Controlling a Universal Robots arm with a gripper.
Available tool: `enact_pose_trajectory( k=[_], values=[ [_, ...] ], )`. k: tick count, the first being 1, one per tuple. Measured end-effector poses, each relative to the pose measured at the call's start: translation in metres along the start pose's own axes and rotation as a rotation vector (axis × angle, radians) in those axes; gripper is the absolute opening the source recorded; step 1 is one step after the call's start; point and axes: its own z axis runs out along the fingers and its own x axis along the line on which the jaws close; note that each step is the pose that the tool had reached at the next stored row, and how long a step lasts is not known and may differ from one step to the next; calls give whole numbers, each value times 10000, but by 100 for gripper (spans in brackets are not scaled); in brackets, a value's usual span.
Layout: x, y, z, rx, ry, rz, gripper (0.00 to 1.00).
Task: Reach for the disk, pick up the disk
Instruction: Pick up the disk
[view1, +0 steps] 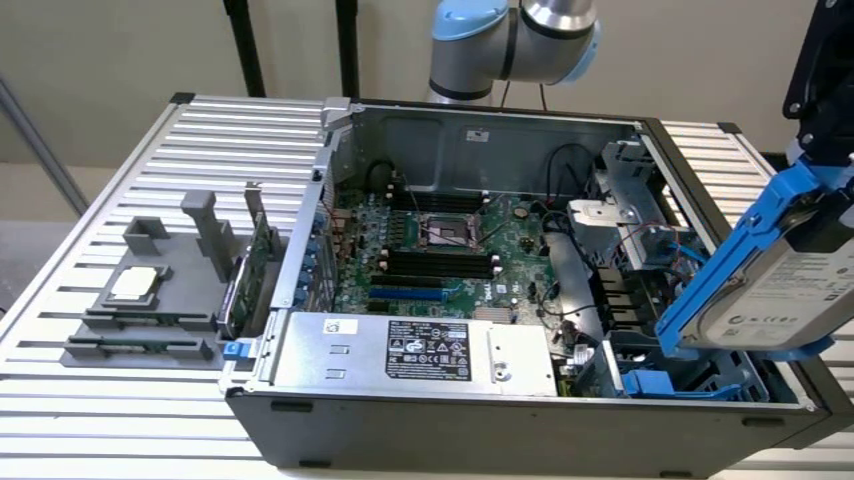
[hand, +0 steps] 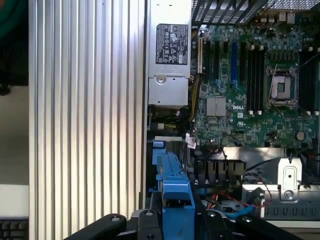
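The disk (view1: 781, 300), a silver-grey drive with a white label in blue carrier rails, hangs tilted in the air above the open computer case's front corner, at the exterior view's right. My gripper (view1: 817, 190) comes down from above and is shut on its upper end. In the wrist view the disk (hand: 172, 180) shows edge-on as a blue rail running out from between the black fingers (hand: 220, 222) of my gripper (hand: 177, 220). The near fingertip shows in front of the drive's upper part in the exterior view.
The open computer case (view1: 534, 420) lies on a slatted metal table (view1: 120, 400). Inside are the motherboard (view1: 441, 250), a silver box with a black label (view1: 414, 350), cables and a bay with blue parts (view1: 667, 380) below the disk. A small CPU chip (view1: 136, 284) rests on grey fixtures at the left.
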Motion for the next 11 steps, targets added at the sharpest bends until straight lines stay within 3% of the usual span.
enact_pose_trajectory(
  k=[6,11],
  values=[
    [-109,35,1,0,6,0,33],
    [-120,36,2,0,9,0,33]
  ],
)
